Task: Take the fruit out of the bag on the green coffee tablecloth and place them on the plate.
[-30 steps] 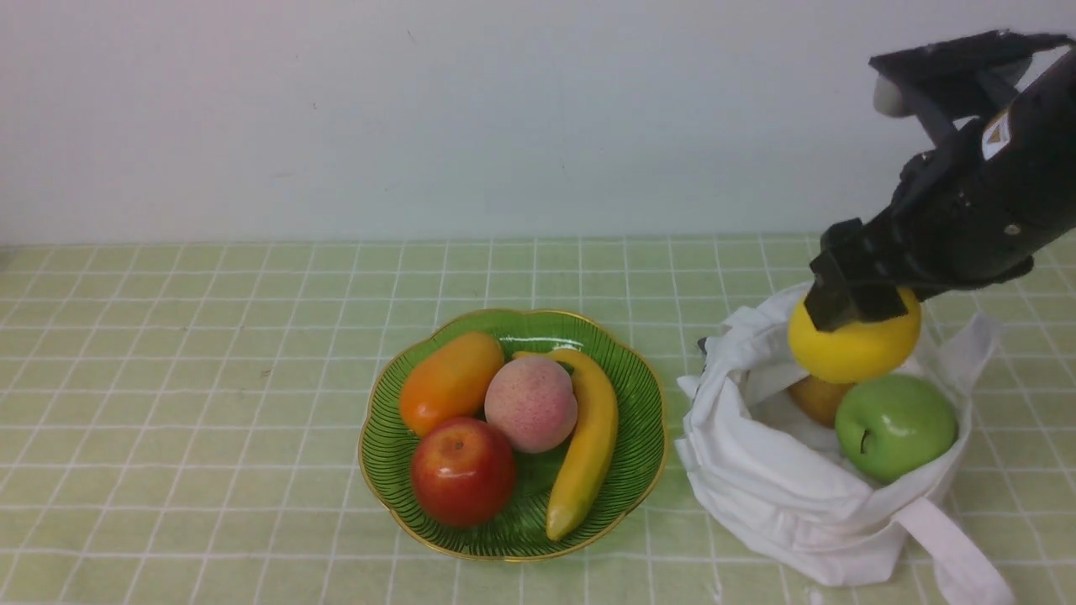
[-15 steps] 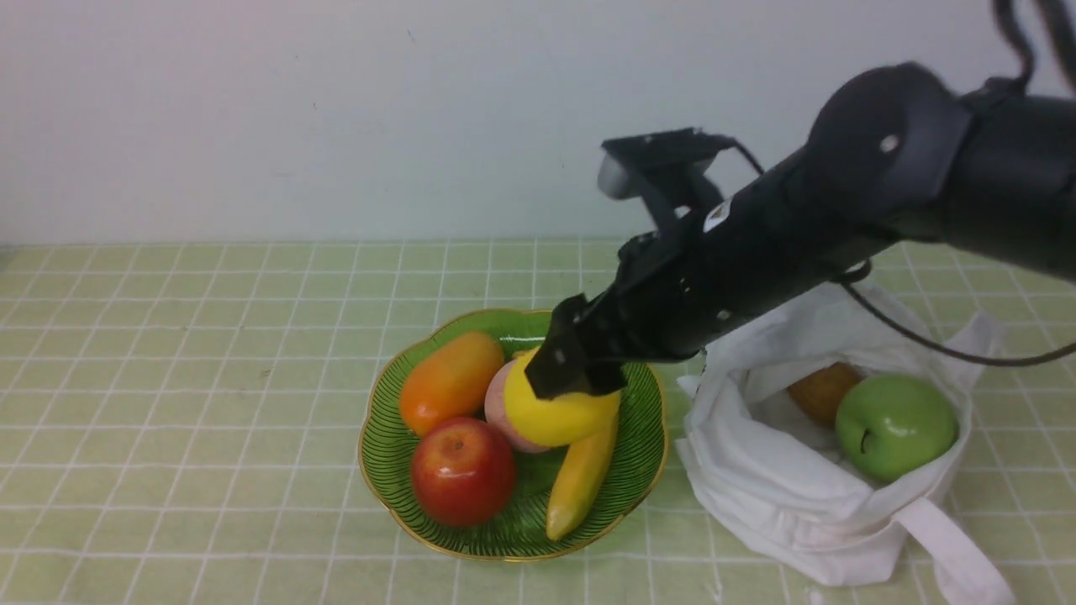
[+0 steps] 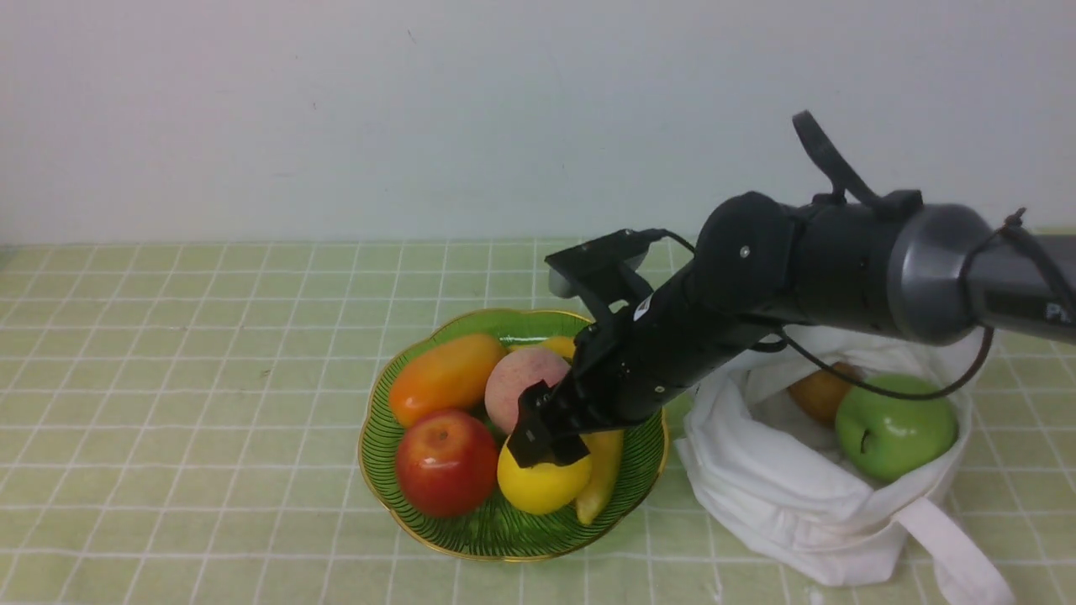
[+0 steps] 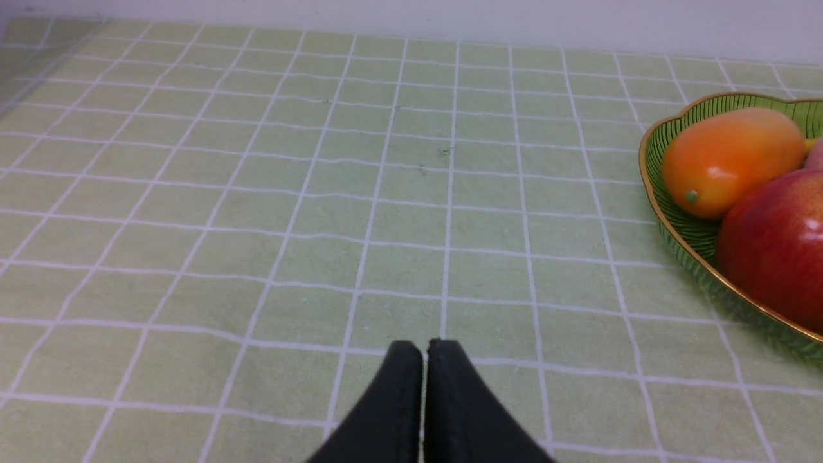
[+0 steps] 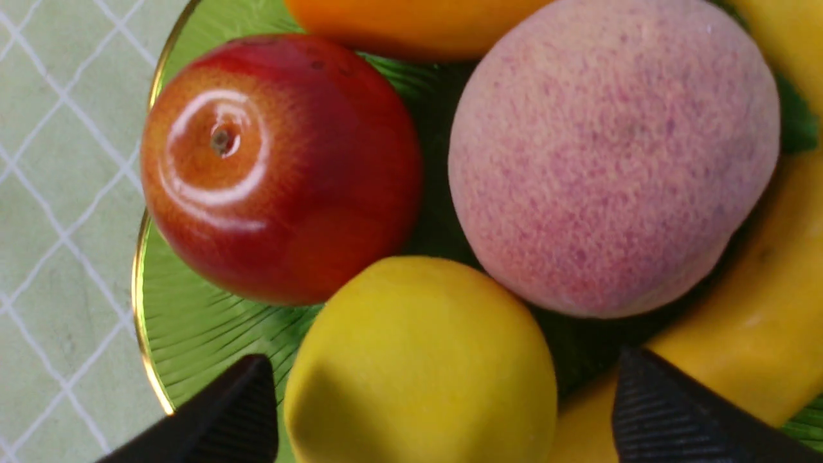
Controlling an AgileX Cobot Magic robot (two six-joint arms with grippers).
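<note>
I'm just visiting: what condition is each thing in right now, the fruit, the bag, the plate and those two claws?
Lemon: resting on the plate, not gripped.
Right gripper: open, straddling the lemon.
Left gripper: shut, holding nothing.
Green apple: in the bag.
Brown fruit: in the bag, half hidden.
Bag: open, slumped on the cloth.
Plate: holds lemon, red apple, peach, banana, orange fruit.

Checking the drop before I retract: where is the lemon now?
Front view: the lemon sits in the plate, near its front rim, between the red apple and the banana, under the open right tool.
</note>
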